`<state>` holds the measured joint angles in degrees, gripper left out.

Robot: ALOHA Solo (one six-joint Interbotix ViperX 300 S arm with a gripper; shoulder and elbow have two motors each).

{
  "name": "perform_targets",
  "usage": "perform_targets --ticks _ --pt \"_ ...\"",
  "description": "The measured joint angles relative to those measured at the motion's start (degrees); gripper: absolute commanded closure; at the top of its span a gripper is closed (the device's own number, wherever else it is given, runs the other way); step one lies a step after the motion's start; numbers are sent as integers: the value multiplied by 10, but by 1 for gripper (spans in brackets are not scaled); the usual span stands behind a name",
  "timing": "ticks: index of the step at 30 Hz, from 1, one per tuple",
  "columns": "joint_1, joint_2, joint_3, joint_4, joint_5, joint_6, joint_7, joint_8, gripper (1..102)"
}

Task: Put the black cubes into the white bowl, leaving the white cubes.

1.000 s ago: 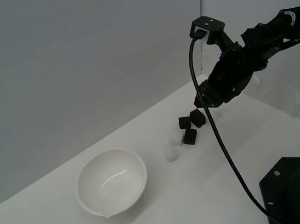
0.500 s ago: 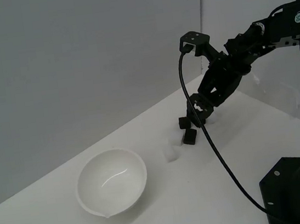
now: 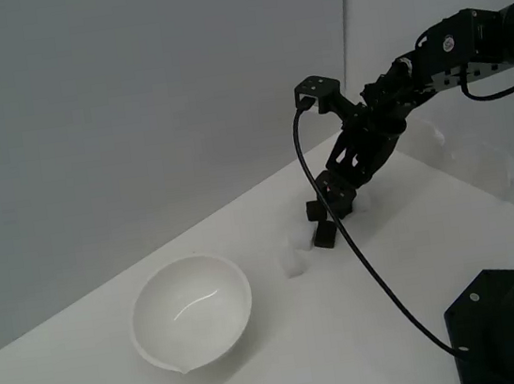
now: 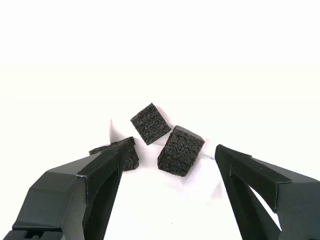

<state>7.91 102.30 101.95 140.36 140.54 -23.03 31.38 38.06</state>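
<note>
Descending with fingers spread wide, the gripper [image 4: 170, 165] needed to straddle only the nearest of the black cubes [image 4: 180, 150], clear of its two neighbours, before closing.

My arm [image 3: 430, 70]: matte black jointed links, black cable [image 3: 338, 229] looping down; gripper [image 4: 170, 185] fingers black, angular wedges.

The exterior view looks from above and off to one side, taking in the whole worktop [image 3: 288, 358], the white bowl [image 3: 191, 312] near its middle and the arm reaching in from the exterior view's right. The wrist view rides right behind the hand [image 4: 172, 167], very close, facing the black cubes [image 4: 181, 151]. Both views share that cube cluster [image 3: 323, 223].
</note>
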Motion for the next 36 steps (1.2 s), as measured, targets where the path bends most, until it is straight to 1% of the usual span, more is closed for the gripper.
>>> perform_targets --ticks 4,12,15,17,20,21,24,26,31,34,36 --pt "0 -14 -14 -9 -9 1 -1 1 3" --pt "0 -38 -37 -13 -14 1 -1 0 4" --pt "0 -40 -41 -14 -14 1 -2 0 6" --pt "0 -47 -48 -14 -14 1 -2 0 13" --pt "1 -52 -53 -14 -14 1 -1 1 31" --pt "0 -56 -56 -14 -15 2 -2 1 34" --pt "0 -58 -58 -14 -14 9 -2 0 35" --pt "0 -58 -58 -14 -14 18 -2 0 37" --pt "3 -58 -58 -14 -14 20 -2 0 37" --pt "8 -58 -58 -14 -15 29 5 1 37" --pt "8 -58 -58 -15 -15 29 11 0 37"
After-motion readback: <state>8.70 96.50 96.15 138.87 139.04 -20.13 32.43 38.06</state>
